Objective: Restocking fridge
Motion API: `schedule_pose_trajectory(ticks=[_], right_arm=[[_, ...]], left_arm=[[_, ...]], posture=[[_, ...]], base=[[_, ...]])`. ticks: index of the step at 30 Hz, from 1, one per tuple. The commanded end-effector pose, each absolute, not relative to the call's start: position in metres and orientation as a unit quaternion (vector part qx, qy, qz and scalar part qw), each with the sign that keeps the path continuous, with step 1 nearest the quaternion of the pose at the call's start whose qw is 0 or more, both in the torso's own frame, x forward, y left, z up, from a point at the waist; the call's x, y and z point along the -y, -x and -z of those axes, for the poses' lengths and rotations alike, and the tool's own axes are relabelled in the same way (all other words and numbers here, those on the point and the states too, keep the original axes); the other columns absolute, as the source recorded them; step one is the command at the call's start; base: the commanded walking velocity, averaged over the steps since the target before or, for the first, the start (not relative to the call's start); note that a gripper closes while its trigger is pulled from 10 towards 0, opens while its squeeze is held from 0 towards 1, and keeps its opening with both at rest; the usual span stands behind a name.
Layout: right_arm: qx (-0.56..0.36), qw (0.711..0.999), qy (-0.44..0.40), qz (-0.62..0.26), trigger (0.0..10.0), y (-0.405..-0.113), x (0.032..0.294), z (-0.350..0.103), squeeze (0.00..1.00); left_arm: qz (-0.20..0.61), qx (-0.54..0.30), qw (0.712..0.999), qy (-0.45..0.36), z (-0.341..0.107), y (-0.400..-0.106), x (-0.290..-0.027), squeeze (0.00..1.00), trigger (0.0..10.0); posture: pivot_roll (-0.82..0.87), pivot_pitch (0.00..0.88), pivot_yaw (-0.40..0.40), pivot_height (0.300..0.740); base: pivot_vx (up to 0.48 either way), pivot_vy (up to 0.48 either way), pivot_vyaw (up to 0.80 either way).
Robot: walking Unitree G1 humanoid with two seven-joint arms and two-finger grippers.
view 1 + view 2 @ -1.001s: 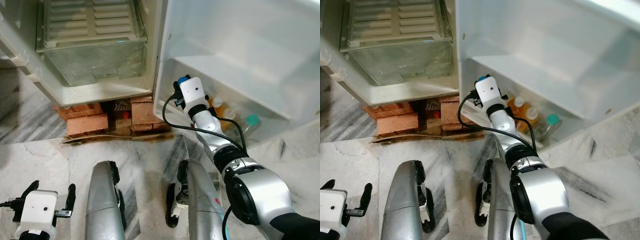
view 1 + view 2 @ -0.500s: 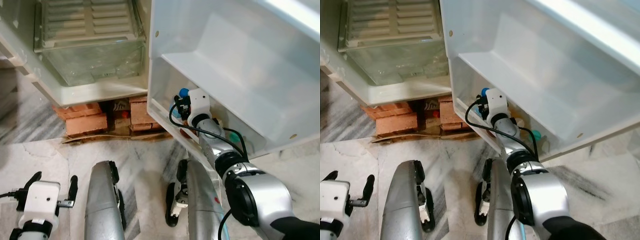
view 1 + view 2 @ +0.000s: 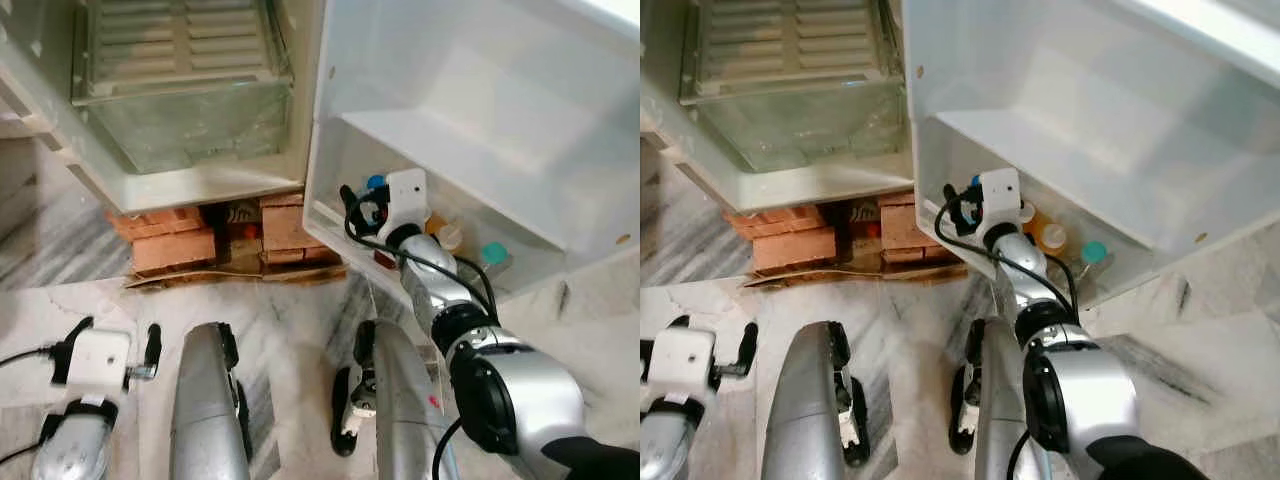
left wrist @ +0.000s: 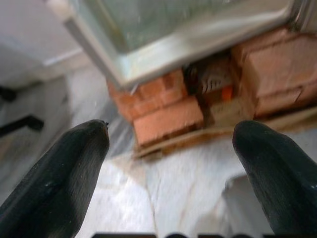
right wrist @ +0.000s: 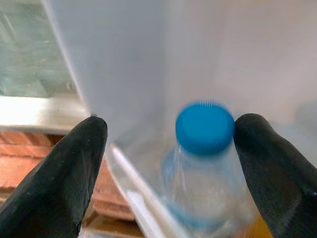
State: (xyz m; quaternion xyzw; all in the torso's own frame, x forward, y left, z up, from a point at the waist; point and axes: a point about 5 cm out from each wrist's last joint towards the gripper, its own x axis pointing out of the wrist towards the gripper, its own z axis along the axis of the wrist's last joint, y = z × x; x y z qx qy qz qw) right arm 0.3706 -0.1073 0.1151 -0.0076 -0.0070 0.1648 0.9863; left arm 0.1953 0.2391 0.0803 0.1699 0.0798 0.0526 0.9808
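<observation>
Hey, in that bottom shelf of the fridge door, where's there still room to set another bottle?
The bottom door shelf is crowded in the middle: the blue-capped bottle sits between the right gripper fingers, with orange bottles and a teal-capped one beside it. The upper door shelf looks bare.

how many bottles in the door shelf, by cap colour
blue cap: 1
white cap: 2
teal cap: 1
total: 4 bottles that can be told apart in the door shelf; others may be hidden behind the right gripper
</observation>
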Motion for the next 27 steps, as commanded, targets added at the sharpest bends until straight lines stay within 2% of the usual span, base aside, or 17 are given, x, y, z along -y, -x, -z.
schedule_pose_trajectory(ticks=[1,2,5,6,8,9,15,22,27], right_arm=[[0.002,0.987,-0.003,-0.160,10.0,-0.365,0.114,-0.105,1.00],[-0.009,0.990,-0.026,-0.140,10.0,-0.357,0.126,-0.093,1.00],[-0.012,0.990,-0.025,-0.138,10.0,-0.347,0.136,-0.083,1.00],[-0.013,0.990,-0.023,-0.140,10.0,-0.345,0.138,-0.080,0.41],[-0.012,0.989,-0.022,-0.144,10.0,-0.342,0.139,-0.078,0.41],[-0.004,0.989,-0.002,-0.149,10.0,-0.334,0.141,-0.076,0.00],[0.014,0.990,0.004,-0.138,10.0,-0.314,0.147,-0.070,0.00],[0.017,0.999,-0.023,-0.037,10.0,-0.290,0.156,-0.065,0.00],[0.027,0.997,-0.049,-0.050,10.0,-0.278,0.151,-0.065,0.00]], left_arm=[[-0.054,-0.099,0.980,-0.165,-0.069,-0.192,-0.238,0.00,10.0],[-0.051,-0.093,0.981,-0.161,-0.069,-0.200,-0.235,0.00,10.0],[-0.040,-0.087,0.983,-0.155,-0.066,-0.211,-0.230,0.00,10.0],[-0.036,-0.086,0.984,-0.155,-0.064,-0.214,-0.229,0.00,10.0],[-0.033,-0.085,0.984,-0.154,-0.064,-0.216,-0.228,0.00,10.0],[-0.025,-0.085,0.985,-0.151,-0.061,-0.220,-0.226,0.00,10.0],[0.002,-0.082,0.987,-0.138,-0.055,-0.229,-0.213,0.00,10.0],[-0.015,-0.079,0.991,-0.109,-0.049,-0.236,-0.211,0.00,10.0],[-0.002,-0.068,0.993,-0.101,-0.048,-0.243,-0.202,0.00,10.0]], posture=[[0.16,0.173,-0.082,0.572],[0.14,0.150,-0.072,0.572],[0.12,0.111,-0.052,0.572],[0.10,0.090,-0.042,0.572],[0.10,0.090,-0.042,0.572],[0.08,0.063,-0.024,0.572],[0.05,0.000,-0.010,0.572],[0.05,0.000,-0.022,0.572],[0.04,0.000,-0.026,0.577]], base=[[0.000,0.000,0.00],[0.000,0.000,0.00],[0.000,0.000,0.00],[0.000,0.000,0.00],[0.000,0.000,0.00],[0.000,0.000,0.00],[0.000,0.000,0.00],[0.000,0.000,0.00],[0.000,0.000,0.00]])
